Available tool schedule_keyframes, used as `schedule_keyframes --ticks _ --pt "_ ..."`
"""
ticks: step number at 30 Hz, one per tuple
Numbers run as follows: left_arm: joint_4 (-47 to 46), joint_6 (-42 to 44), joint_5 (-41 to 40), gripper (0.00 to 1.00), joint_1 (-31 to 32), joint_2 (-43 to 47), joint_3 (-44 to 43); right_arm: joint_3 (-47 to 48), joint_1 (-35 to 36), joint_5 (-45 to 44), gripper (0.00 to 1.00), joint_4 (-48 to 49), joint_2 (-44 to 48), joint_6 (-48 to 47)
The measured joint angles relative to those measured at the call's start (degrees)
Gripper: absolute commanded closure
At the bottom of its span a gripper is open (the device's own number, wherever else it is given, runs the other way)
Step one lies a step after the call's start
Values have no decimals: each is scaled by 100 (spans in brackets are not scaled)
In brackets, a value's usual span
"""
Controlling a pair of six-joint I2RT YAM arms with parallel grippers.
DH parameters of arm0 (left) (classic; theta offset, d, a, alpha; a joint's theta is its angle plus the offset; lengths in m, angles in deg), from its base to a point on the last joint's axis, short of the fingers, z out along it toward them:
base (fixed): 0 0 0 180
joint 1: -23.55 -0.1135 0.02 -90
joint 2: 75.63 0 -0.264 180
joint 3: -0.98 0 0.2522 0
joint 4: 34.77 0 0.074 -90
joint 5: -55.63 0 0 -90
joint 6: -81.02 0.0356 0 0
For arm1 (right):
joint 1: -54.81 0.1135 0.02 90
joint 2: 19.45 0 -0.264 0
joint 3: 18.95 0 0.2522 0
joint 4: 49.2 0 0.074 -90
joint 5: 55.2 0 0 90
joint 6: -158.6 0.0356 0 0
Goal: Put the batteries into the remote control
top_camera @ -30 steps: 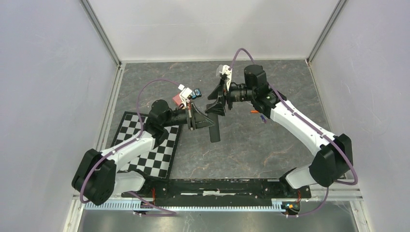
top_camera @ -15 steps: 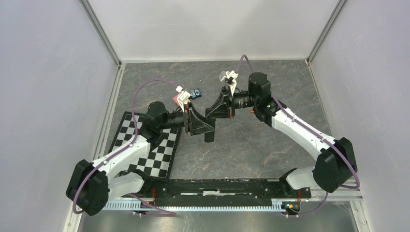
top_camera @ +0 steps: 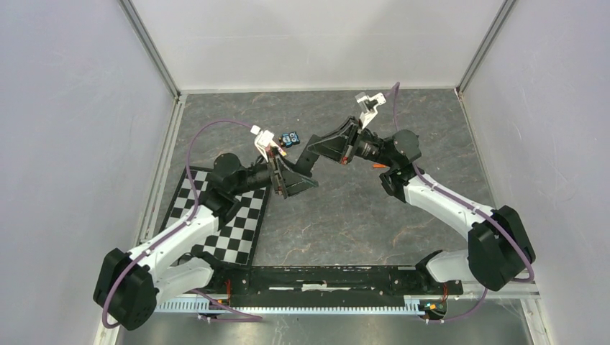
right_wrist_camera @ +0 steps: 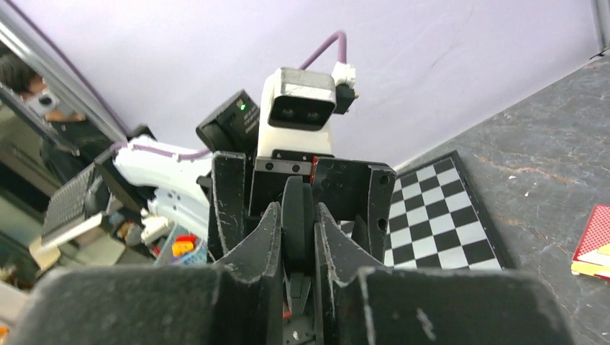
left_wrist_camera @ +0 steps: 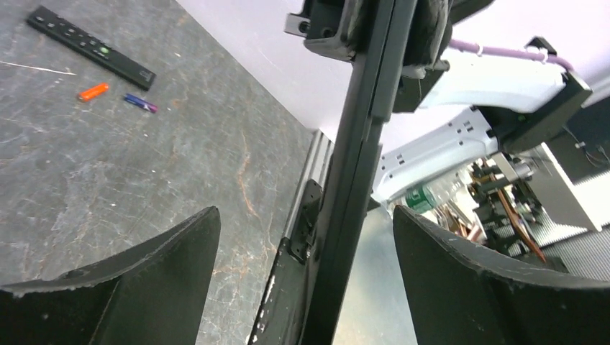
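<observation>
A checkerboard mat point(top_camera: 223, 215) lies on the near left of the desk point(top_camera: 345, 215), partly under the left arm. Past it, mid-desk, the left fingers point(left_wrist_camera: 165, 273) stand wide apart and grip nothing. The black remote control point(left_wrist_camera: 356, 144) hangs in the gap between them, clear of both. The right fingers point(right_wrist_camera: 262, 244) are clamped on one end of the remote control, holding it off the desk. To the right, on the desk beside the right arm, an orange battery point(left_wrist_camera: 94, 91) and a blue-purple battery point(left_wrist_camera: 140, 103) lie loose and close together. A second remote point(left_wrist_camera: 90, 47) lies just beyond them. Farther back, left of centre, sits a small blue-and-black gadget point(top_camera: 290, 138).
</observation>
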Motion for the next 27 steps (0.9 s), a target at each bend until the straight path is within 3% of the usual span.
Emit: schedule_keyframes --ticks 5,13,19,27 --pt "120 -149 -393 6 -2 262 2 -271 -35 -568 100 369 199 549" --pt "-586 -1093 -686 6 0 306 66 -1388 -35 -1676 100 1248 623 1473" --pt "-1445 -1836 -1134 19 -2 -11 385 -2260 -35 -2638 100 1932 660 2109" --pt "-1797 -2498 -1375 38 13 -402 481 -2496 -35 -3351 100 2361 708 2288"
